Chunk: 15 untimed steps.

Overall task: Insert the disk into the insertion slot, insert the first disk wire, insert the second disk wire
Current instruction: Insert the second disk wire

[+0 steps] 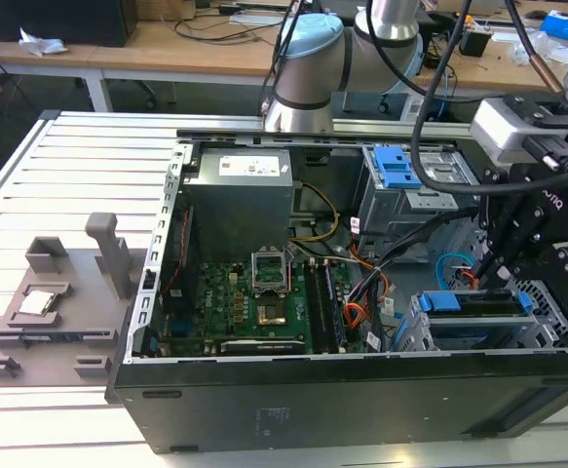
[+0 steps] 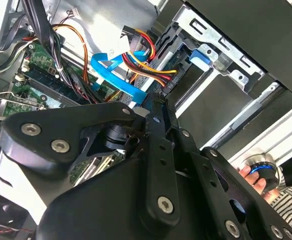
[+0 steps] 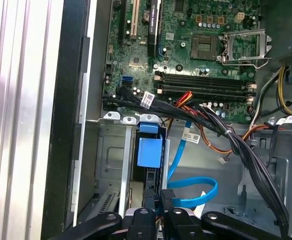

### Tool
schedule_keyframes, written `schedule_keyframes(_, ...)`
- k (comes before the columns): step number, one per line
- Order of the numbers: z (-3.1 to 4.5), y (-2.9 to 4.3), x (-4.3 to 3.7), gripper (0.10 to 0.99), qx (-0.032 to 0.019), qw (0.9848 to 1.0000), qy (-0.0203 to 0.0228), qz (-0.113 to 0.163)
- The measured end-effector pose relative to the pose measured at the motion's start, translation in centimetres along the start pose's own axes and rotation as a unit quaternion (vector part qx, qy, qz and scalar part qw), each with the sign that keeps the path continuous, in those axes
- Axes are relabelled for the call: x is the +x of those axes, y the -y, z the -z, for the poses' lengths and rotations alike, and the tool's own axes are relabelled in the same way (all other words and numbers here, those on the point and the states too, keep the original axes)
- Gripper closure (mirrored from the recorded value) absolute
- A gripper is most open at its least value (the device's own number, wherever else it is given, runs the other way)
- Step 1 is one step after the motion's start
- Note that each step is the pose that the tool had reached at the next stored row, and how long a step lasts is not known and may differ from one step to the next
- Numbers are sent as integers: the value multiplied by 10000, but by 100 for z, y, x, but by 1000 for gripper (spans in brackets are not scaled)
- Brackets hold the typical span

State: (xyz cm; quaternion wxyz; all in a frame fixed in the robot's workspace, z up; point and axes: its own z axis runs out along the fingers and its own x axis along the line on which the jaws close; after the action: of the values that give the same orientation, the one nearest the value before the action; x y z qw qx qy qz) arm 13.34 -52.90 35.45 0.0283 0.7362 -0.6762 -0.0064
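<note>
Blue-caddied flat disk (image 1: pixel 478 304) is sitting in the silver perforated insertion slot (image 1: pixel 556 327), lower right of the exterior view. Black hand (image 3: pixel 160 200) is hovering directly above, pinching a black wire connector (image 3: pixel 167 194) on a flat blue cable (image 3: pixel 198 192).

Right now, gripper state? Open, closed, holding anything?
Gripper: fingers closed on a black wire connector, right at the rear of the disk that sits in the insertion slot.
</note>
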Motion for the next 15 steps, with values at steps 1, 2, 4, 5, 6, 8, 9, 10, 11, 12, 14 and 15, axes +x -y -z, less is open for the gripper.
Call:
schedule_keyframes(1, -10, 0, 0, 922, 0, 10000, 0, 0)
schedule_keyframes(2, -28, 1, -1, 922, 0, 10000, 0, 0)
schedule_keyframes(4, -39, 2, -1, 922, 0, 10000, 1, 0)
schedule_keyframes(5, -45, 2, 1, 922, 1, 10000, 6, 0)
schedule_keyframes(6, -51, 2, 5, 922, 1, 10000, 11, 0)
schedule_keyframes(8, -61, 2, 13, 922, 1, 10000, 15, 0)
schedule_keyframes(9, -68, 2, 20, 922, 1, 10000, 15, -1)
schedule_keyframes(10, -79, 2, 27, 922, 1, 10000, 16, -2)
schedule_keyframes(11, -89, 1, 33, 922, 1, 10000, 16, -3)
schedule_keyframes(12, -94, 1, 35, 922, 1, 10000, 16, -3)
schedule_keyframes(14, -103, 2, 37, 922, 2, 10000, 22, -4)
schedule_keyframes(15, -106, 2, 37, 922, 2, 10000, 29, -4)
